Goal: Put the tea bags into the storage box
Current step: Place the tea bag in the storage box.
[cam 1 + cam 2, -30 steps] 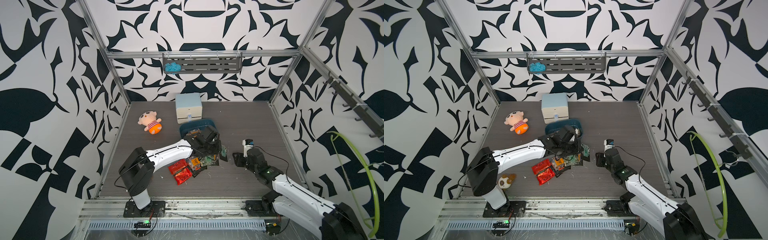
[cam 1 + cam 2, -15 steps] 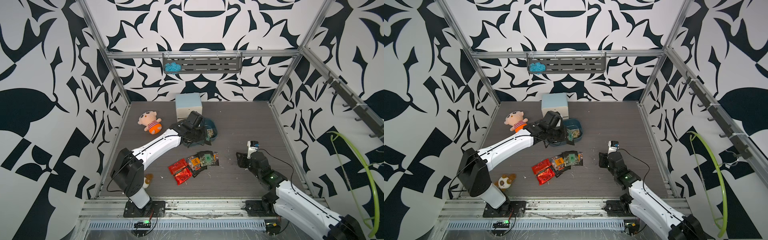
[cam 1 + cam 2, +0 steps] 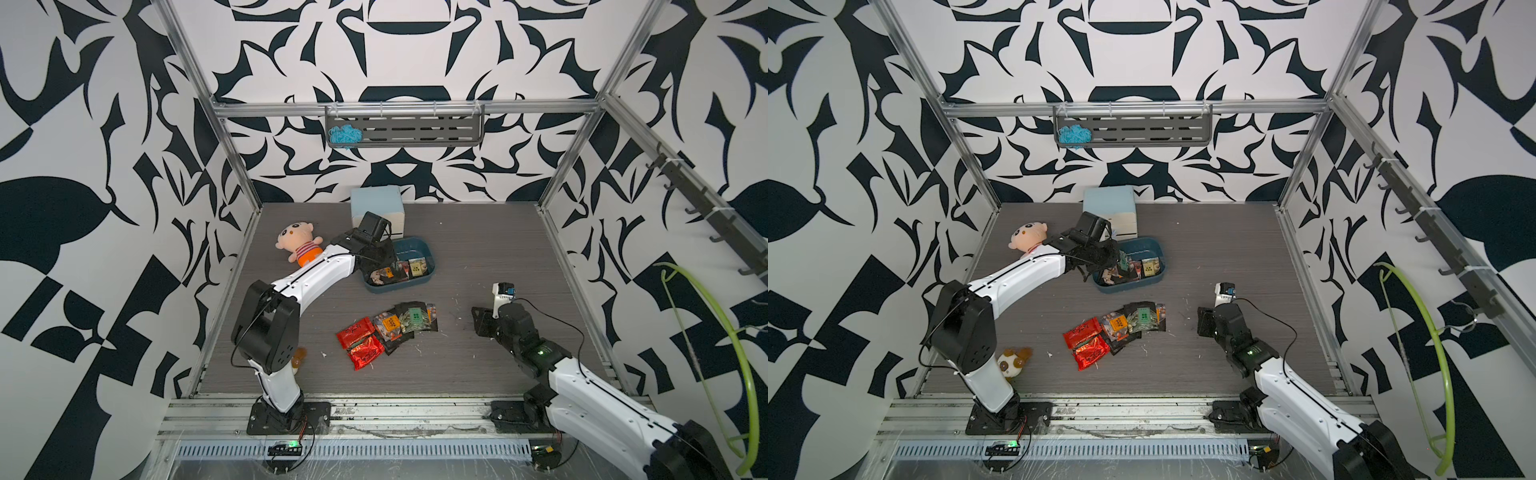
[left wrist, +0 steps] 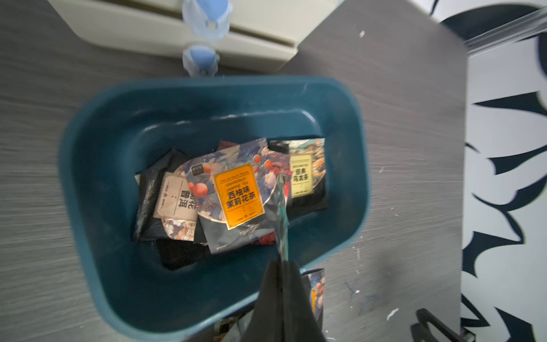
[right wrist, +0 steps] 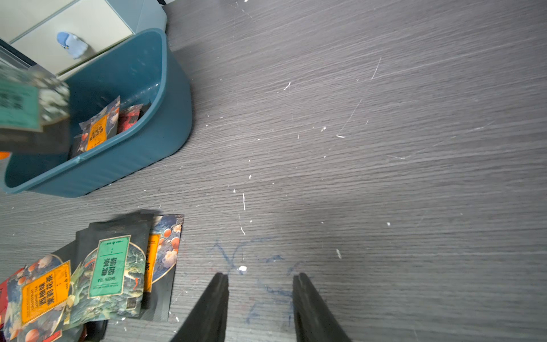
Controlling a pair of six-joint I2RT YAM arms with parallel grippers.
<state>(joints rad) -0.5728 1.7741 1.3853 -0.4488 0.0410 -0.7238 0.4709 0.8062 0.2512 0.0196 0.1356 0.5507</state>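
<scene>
Between the closed jaws of the left gripper [image 4: 280, 265], a green-label sachet [image 4: 281, 213] hangs edge-on above the box [image 4: 97, 183], which holds several tea bags [image 4: 236, 192]. The right gripper [image 5: 260, 279] stands partly open and empty over bare table [image 5: 384, 148], with a loose pile [image 5: 109, 266] just outside one jaw.

Both top views look down from high in front; wrist cameras, close to the surface [image 5: 384, 148], share the storage box [image 4: 103, 266]

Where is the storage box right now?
In both top views the storage box sits back-centre on the table, just in front of the drawer cabinet, with the left gripper over its left end.
</scene>
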